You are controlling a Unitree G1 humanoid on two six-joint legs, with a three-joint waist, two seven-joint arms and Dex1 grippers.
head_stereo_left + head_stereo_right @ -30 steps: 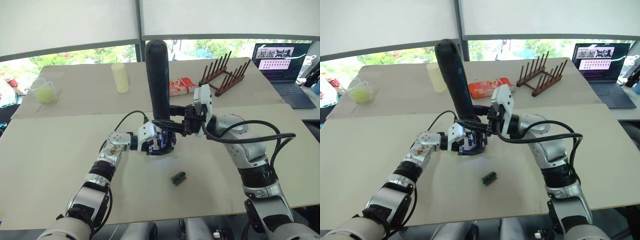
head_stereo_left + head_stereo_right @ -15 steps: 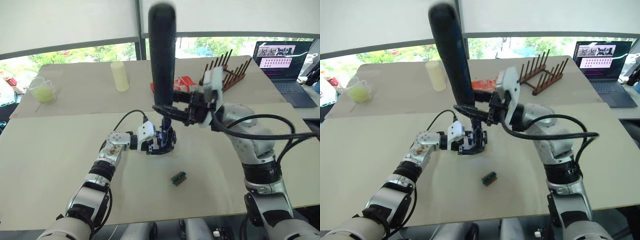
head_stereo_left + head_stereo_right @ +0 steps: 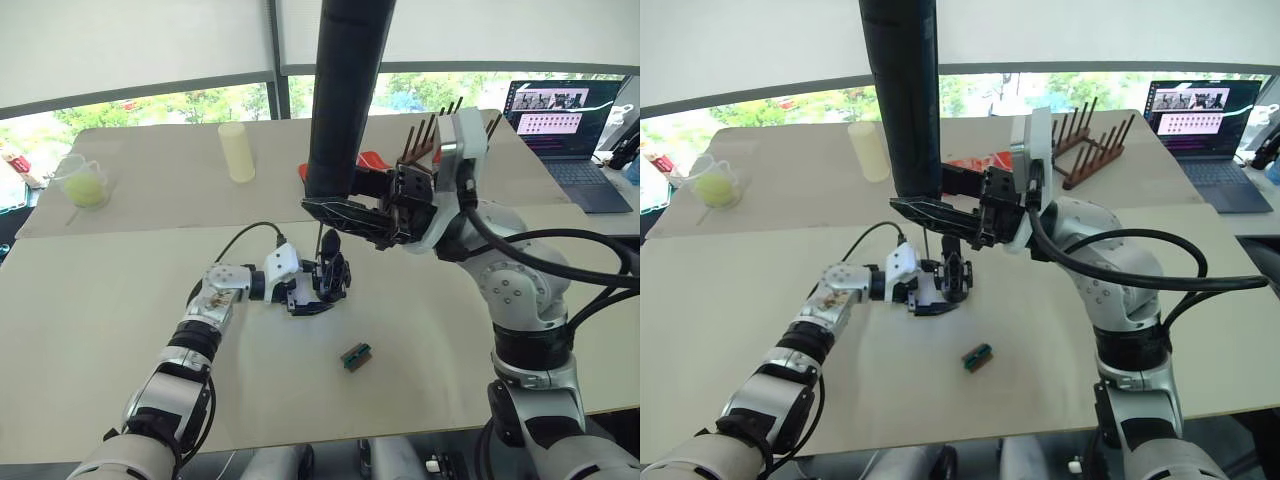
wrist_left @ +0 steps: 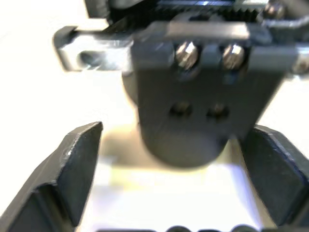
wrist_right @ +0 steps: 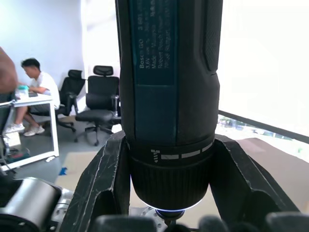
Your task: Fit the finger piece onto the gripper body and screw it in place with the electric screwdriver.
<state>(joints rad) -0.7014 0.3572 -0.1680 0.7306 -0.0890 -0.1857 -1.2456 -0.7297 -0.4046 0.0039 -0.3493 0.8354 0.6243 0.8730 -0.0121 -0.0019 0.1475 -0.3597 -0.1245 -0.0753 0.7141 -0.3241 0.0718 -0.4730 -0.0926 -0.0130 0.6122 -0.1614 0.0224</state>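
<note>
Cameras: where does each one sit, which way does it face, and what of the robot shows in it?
Left eye, on the head, looks forward and down at the table: both arms, the right tool holding the screwdriver upright.
Right eye, beside it, faces the same way: the same arms, the left tool at the gripper body.
Left wrist looks along its fingers at the gripper body.
Right wrist looks along its fingers clamping the screwdriver; a seated person behind.
Shared: both eyes show the small block.
</note>
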